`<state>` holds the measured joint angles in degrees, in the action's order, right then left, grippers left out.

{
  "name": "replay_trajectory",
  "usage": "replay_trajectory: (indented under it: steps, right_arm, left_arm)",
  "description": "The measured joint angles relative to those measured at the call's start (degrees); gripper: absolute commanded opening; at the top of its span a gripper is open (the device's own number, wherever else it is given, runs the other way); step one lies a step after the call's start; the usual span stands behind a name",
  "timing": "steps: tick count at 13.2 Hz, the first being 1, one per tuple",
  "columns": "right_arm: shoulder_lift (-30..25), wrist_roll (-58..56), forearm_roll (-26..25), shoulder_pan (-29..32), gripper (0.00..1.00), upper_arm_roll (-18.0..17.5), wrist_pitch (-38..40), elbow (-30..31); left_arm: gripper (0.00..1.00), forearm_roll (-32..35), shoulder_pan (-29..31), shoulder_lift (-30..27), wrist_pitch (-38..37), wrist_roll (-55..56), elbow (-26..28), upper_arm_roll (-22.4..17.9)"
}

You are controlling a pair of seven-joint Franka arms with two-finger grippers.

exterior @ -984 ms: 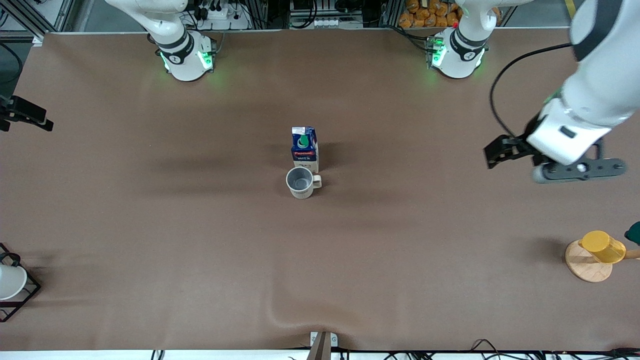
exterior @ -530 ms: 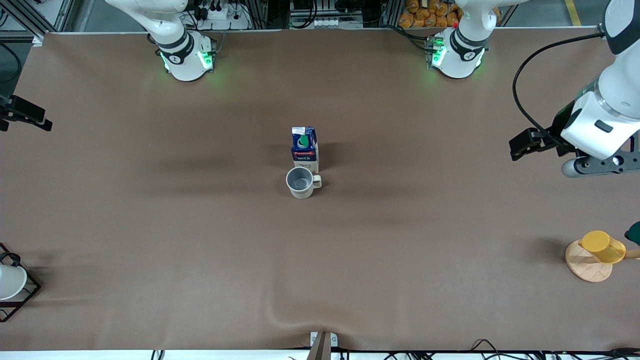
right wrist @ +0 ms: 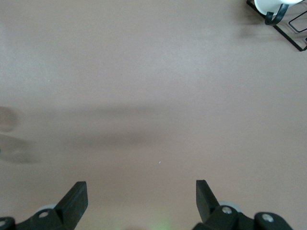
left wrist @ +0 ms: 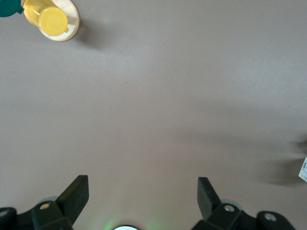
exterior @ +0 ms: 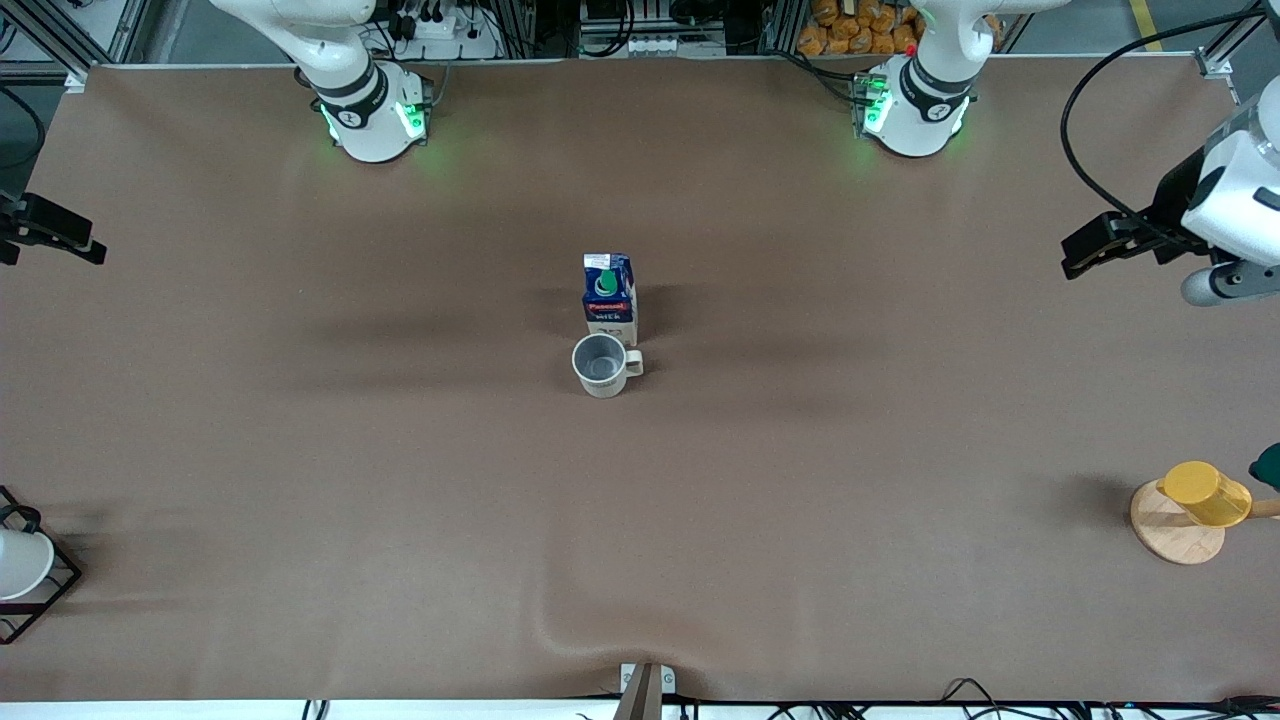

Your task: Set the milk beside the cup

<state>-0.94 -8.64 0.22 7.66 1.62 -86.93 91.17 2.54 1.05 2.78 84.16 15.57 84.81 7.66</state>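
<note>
The milk [exterior: 609, 298] at the table's middle, at 12 o'clock from the cup [exterior: 601, 365], carries the only legible print: a red band with a white brand word that looks like "Pascual", too small to confirm, and "MILK" beneath.

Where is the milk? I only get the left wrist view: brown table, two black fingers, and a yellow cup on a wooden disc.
Observer: The small dark blue milk carton with a green cap stands upright mid-table in the front view. Nothing is holding it.
Operator: Is there a mug near it?
Observer: Yes. A cream-beige ceramic mug sits close beside the carton, nearer the front camera, with its handle toward the left arm's end.
Operator: What are the two arms doing?
Observer: The left gripper hangs open over the left arm's end of the table, well apart from the carton. The right gripper waits open over bare table.
</note>
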Motion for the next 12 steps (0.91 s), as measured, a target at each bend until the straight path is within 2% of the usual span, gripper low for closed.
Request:
replay_trajectory:
  steps: [12]
  right_arm:
    - [0.38, 0.0, 0.18, -0.02, 1.0, -0.39, -0.25, 0.01]
  left_arm:
    - [1.0, -0.01, -0.01, -0.22, 0.86, 0.0, 0.79, -0.06]
